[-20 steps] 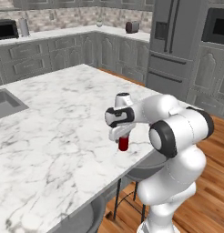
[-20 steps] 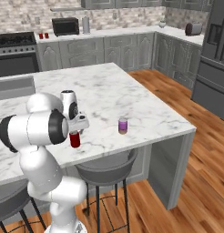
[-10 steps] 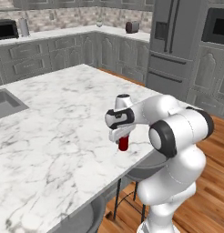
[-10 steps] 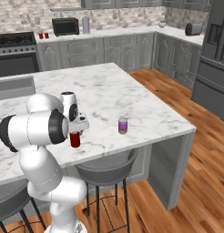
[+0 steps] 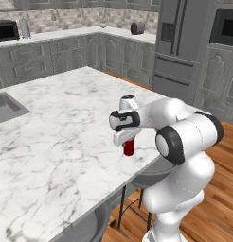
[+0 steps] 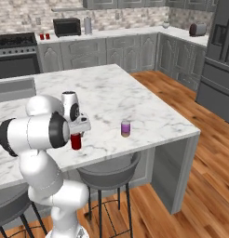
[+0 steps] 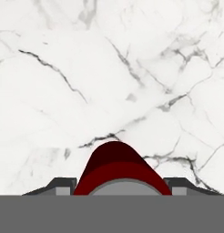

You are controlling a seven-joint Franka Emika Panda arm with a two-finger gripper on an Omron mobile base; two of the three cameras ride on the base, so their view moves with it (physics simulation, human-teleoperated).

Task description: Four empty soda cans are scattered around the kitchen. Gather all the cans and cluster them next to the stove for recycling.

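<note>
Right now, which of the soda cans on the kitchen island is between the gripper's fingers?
The red can near the island's front edge: the gripper is shut on it. The purplish-pink can stands apart, untouched.

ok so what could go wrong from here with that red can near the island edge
1. The gripper is shut on the red soda can close to the white marble island's front edge; a slip could drop it onto the grey stool.
2. The grip sits near the can's top, so it might tilt when lifted.
</note>
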